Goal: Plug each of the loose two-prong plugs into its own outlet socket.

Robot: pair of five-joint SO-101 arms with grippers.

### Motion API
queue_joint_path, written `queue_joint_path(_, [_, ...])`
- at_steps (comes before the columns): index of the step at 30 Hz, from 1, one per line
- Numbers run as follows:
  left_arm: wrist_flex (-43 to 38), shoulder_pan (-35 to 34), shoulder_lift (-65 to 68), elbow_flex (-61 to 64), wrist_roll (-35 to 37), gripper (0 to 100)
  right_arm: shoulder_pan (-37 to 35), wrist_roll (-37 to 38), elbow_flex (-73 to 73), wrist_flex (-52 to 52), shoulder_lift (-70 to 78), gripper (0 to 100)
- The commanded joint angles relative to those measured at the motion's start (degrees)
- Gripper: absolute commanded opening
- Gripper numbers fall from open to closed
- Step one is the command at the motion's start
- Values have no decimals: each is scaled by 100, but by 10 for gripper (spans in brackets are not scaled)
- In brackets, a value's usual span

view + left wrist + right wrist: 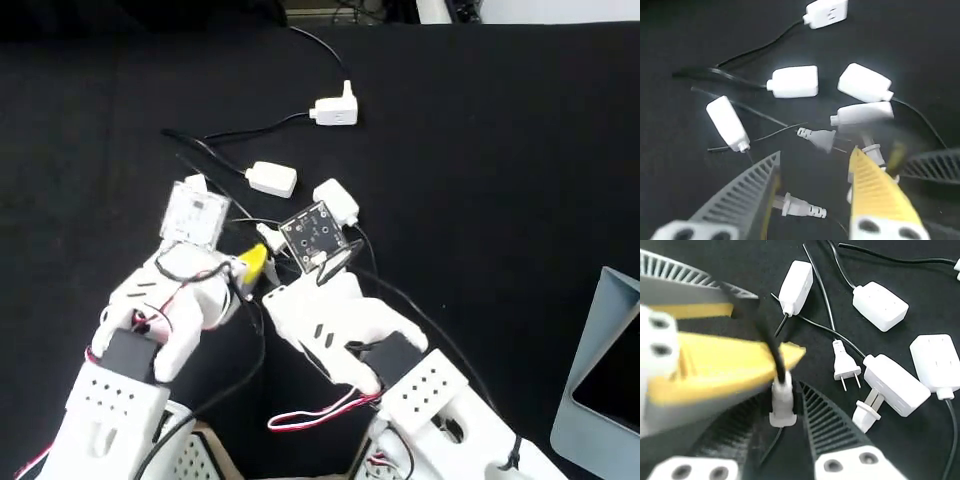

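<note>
A matte black cloth [500, 150] covers the whole table — a pale grey-blue stand [600, 390] sits at its edge.

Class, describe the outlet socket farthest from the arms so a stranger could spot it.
On the black table, look past the huddle of white sockets before the arms. The outlet socket lies alone beyond them, cords trailing from it, while the others crowd together.

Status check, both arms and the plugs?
Left gripper open, above a loose plug on the table. Right gripper shut on a second plug, not socketed. Its cable crosses the left's yellow finger.
</note>
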Motion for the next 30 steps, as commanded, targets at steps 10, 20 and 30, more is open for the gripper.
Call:
queue_joint_path(10, [844, 760, -2760, 453, -721, 225, -79, 53, -259, 229, -48, 11])
queue_joint_path(20, [141, -954, -2919, 998, -703, 225, -97, 35, -277, 211, -57, 11])
queue_joint_path(30, [-897, -1921, -2215, 1288, -422, 226, 105, 18, -268, 202, -57, 11])
